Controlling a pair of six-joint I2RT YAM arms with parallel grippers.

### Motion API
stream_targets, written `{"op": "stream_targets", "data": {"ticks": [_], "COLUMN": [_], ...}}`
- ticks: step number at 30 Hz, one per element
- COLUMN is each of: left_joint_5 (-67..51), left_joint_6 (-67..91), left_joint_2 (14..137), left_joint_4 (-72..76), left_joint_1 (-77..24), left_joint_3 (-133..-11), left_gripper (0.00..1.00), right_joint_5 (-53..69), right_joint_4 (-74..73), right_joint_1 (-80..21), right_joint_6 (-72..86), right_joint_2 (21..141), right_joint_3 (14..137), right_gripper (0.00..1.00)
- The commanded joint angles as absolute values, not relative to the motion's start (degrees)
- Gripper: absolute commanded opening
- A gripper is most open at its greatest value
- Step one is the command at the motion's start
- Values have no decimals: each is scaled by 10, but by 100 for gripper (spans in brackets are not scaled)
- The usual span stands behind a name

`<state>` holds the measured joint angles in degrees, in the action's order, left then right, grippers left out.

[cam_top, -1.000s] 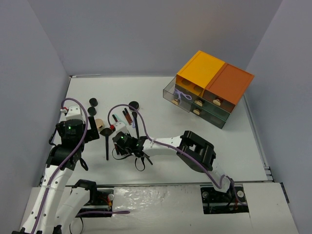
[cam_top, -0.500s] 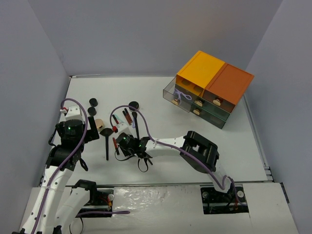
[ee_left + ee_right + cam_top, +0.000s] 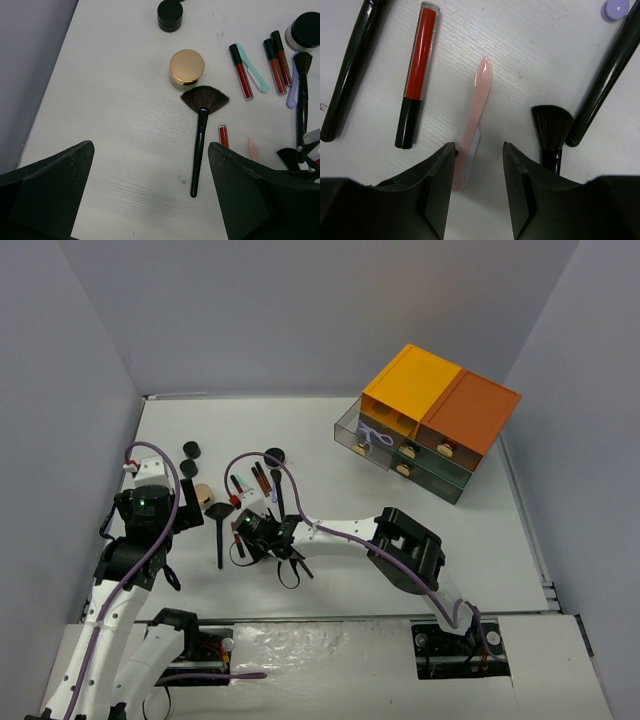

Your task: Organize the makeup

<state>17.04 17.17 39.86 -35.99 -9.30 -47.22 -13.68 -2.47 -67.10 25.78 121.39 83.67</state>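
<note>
My right gripper (image 3: pixel 479 152) is open and low over the table, its jaws either side of the near end of a pink stick (image 3: pixel 476 107); the left jaw is close beside the stick. A red stick (image 3: pixel 418 65) lies to its left and a small black brush (image 3: pixel 551 127) to its right. In the top view the right gripper (image 3: pixel 245 538) sits among the scattered makeup. My left gripper (image 3: pixel 150 200) is open and empty above a black fan brush (image 3: pixel 201 135), near a tan compact (image 3: pixel 186 67) and a black jar (image 3: pixel 170 15).
More red sticks (image 3: pixel 241 72), a teal spatula (image 3: pixel 254 76) and a black-lidded jar (image 3: pixel 305 29) lie further back. The orange-topped drawer box (image 3: pixel 430 420) stands at the back right. Grey walls enclose the table (image 3: pixel 400 500).
My right gripper shifted a little to the right, then back left over the sticks. The left arm has not moved.
</note>
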Motion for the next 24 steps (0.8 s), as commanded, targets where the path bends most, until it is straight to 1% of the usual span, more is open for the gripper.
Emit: {"op": "stream_targets", "data": {"ticks": [1, 8, 10, 12, 16, 17, 20, 24], "left_joint_5": [181, 184, 184, 184, 184, 184, 185, 184], "left_joint_6": [181, 182, 182, 181, 181, 182, 181, 180], "left_joint_2": [402, 403, 403, 403, 403, 403, 403, 402], "left_joint_4": [-342, -343, -343, -343, -343, -343, -343, -341], "left_joint_1": [-90, -90, -90, -90, -90, -90, -90, -90], "left_joint_3": [-486, -486, -486, -487, -486, -487, -486, -486], "left_gripper": [97, 97, 97, 97, 97, 97, 97, 97], "right_joint_5": [-170, -157, -161, -165, -169, -168, -164, -152], "right_joint_4": [-80, -89, -97, -109, -119, -119, -118, -114], "right_joint_1": [-687, -690, -690, -690, -687, -686, -687, -686], "right_joint_6": [282, 297, 299, 302, 300, 292, 255, 183], "right_joint_2": [1231, 1242, 1244, 1245, 1241, 1236, 1217, 1140], "right_joint_3": [866, 871, 871, 868, 853, 853, 867, 906], "right_gripper": [40, 40, 36, 29, 8, 1, 0, 0]}}
